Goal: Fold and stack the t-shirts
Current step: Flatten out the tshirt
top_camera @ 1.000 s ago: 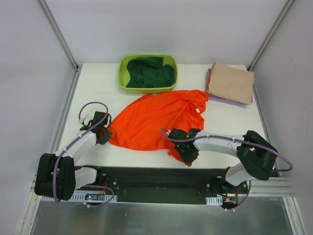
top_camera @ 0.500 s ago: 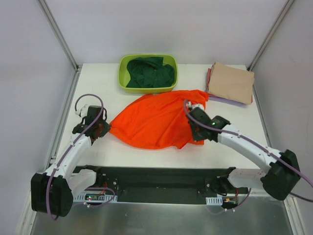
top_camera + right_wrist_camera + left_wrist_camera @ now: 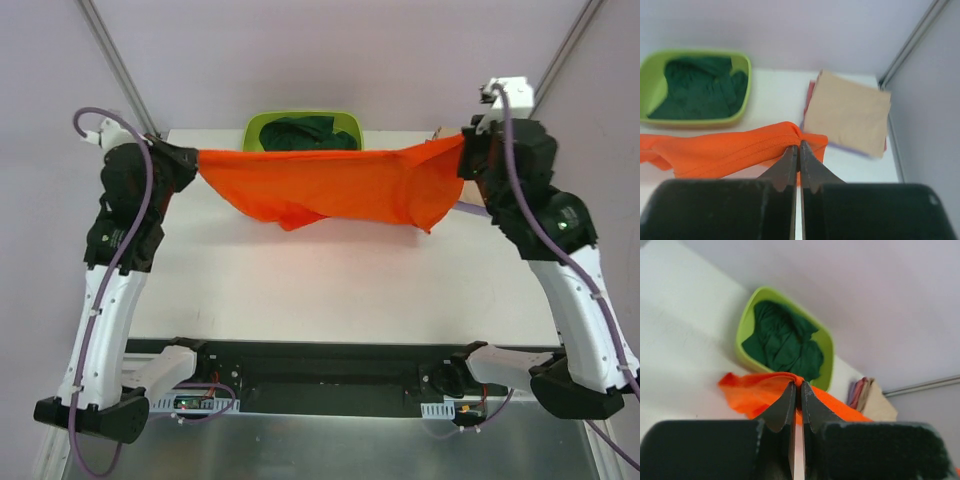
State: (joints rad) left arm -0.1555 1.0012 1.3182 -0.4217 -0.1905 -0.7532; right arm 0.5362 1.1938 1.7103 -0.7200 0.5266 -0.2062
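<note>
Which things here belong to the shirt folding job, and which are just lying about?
Job: orange t-shirt, pinched by left gripper and right gripper; dark green t-shirt; folded tan t-shirt.
Lying about: lime-green tub holding the green one.

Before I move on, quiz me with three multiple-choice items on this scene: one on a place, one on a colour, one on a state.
1. The green tee lies:
A. in the tub
B. on the stack
C. clamped in the right end effector

2. The stack's top layer is:
A. lilac
B. tan
C. orange

3. The orange tee is:
A. folded on the stack
B. stretched between the left end effector and the right end effector
C. bunched in the tub

Answers:
1. A, since green cloth fills the tub in every view.
2. B, since a tan square covers the stack.
3. B, since each end effector is shut on one end and the cloth spans between them.
</note>
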